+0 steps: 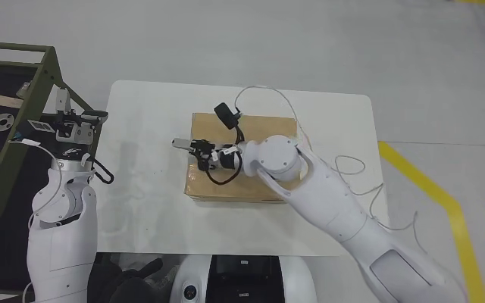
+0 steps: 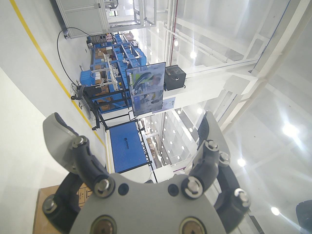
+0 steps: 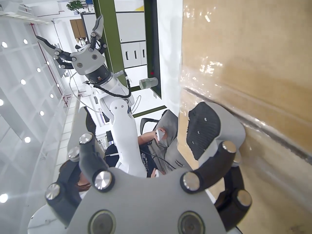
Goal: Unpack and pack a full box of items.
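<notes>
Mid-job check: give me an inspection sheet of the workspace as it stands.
Surface: white table, box at its middle.
Job's things: cardboard box, flaps shut, clear tape along the seam.
Clutter: nothing seen.
Grippers: right gripper open over the box top, one pad by the seam; left gripper open, raised at the table's edge, holding nothing.
Cables: white cable loops from the right arm over the table.
Surroundings: green frame beside the table; yellow floor line.
</notes>
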`<state>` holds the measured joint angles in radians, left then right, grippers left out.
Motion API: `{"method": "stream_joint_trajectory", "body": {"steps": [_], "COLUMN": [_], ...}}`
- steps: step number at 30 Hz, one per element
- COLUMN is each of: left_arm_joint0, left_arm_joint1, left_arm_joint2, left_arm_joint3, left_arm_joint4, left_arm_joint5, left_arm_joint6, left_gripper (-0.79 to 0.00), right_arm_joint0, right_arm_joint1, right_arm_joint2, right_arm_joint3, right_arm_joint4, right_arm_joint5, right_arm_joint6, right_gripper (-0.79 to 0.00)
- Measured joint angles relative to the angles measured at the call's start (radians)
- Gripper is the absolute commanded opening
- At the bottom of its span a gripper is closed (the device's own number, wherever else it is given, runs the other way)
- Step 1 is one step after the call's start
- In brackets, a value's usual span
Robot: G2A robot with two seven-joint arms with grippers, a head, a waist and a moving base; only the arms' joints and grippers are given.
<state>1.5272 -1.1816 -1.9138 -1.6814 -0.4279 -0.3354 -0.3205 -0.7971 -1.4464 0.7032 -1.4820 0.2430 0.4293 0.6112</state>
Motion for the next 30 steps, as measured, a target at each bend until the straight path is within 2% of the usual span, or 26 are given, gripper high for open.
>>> {"method": "stream_joint_trajectory", "body": {"steps": [17,30], "left_arm_joint0": [0.000,0.000], "left_arm_joint1": [0.000,0.000], "left_arm_joint2": [0.000,0.000], "left_arm_joint3": [0.000,0.000], "left_arm_joint4": [0.000,0.000], "left_arm_joint5": [0.000,0.000], "left_arm_joint6": [0.000,0.000], "left_gripper": [0.000,0.000], "right_arm_joint0": [-0.175,-0.323], "right_arm_joint1": [0.082,0.144], "right_arm_joint2": [0.208,0.359], "right_arm_joint3": [-0.151,-0.327], "right_arm_joint4": [-0.119,-0.272], "right_arm_joint5": [0.099,0.186], "right_arm_joint6": [0.046,0.073], "right_gripper": [0.000,0.000]}}
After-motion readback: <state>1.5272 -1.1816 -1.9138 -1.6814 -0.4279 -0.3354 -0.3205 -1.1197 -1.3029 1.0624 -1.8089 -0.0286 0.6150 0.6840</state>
